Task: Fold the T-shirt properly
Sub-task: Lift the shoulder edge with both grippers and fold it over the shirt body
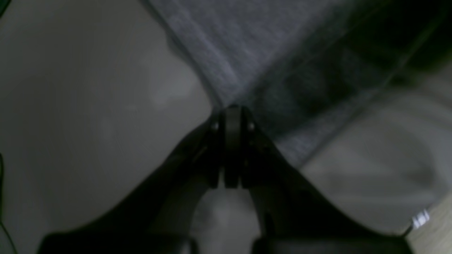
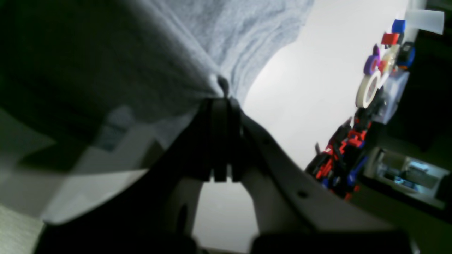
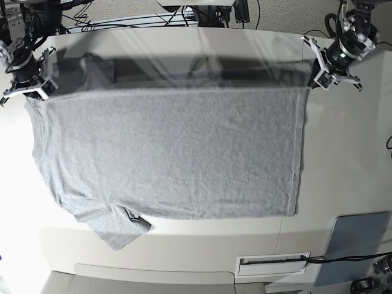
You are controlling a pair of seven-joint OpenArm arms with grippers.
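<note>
white table (image 3: 343, 171), t-shirt (image 3: 171, 153) held spread, left gripper (image 3: 313, 82) and right gripper (image 3: 44, 89) pinching far corners; folding barely begun

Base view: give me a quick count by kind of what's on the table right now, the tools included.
T-shirt: 1, grey, spread wide, its far edge lifted
Tools: 2, left tool and right tool, each shut on a corner of the shirt
Grey-blue pad: 1, near corner, apart from the shirt
Total: 4
</note>
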